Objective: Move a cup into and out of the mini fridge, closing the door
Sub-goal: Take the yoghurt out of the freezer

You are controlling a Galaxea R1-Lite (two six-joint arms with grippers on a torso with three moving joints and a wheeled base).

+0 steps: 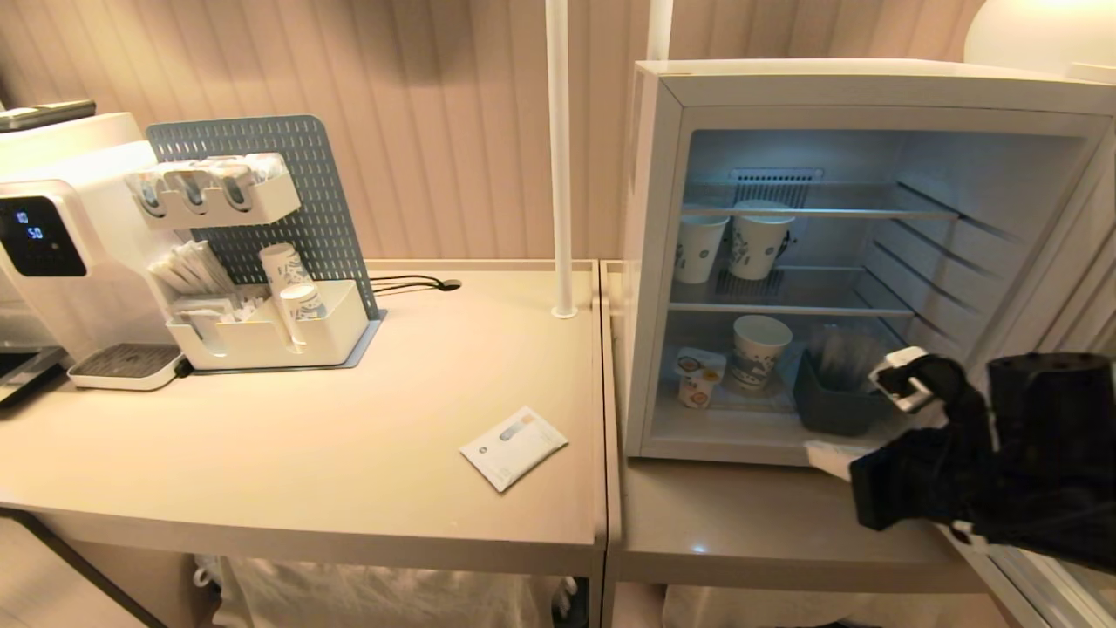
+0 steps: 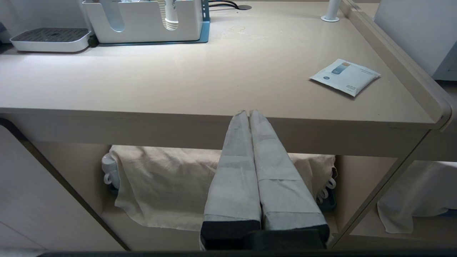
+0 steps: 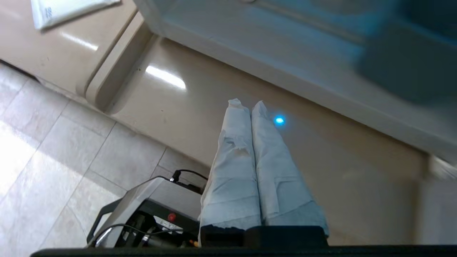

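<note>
The tiny white cup with a yellow-orange label (image 1: 700, 384) stands near-left on the open white mini fridge (image 1: 649, 262) floor, beside a taller paper cup (image 1: 758, 351). Right gripper (image 3: 246, 107) hovers over the beige desk (image 1: 750, 515) edge, jaws pressed together; left gripper's (image 2: 249, 113) likewise.

The boxy white mini fridge (image 1: 656, 262) stands open on the beige counter, interior lit. The tiny white cup with an orange label (image 1: 699, 386) sits upright on its bottom floor, front left.

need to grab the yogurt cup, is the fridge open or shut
Open: the mini fridge interior, clear shelves and the cup on its floor are exposed.
</note>
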